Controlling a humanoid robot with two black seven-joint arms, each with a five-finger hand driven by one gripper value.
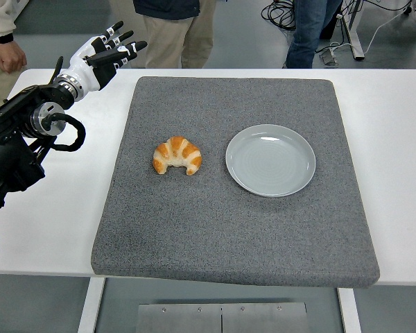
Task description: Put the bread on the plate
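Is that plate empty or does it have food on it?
Empty: the plate shows only bare grey surface, and the croissant lies beside it on the mat.

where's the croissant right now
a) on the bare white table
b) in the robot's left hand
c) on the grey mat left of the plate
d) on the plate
c: the croissant lies on the grey mat, apart from and left of the empty plate, while the left hand is open over the table's far left corner.
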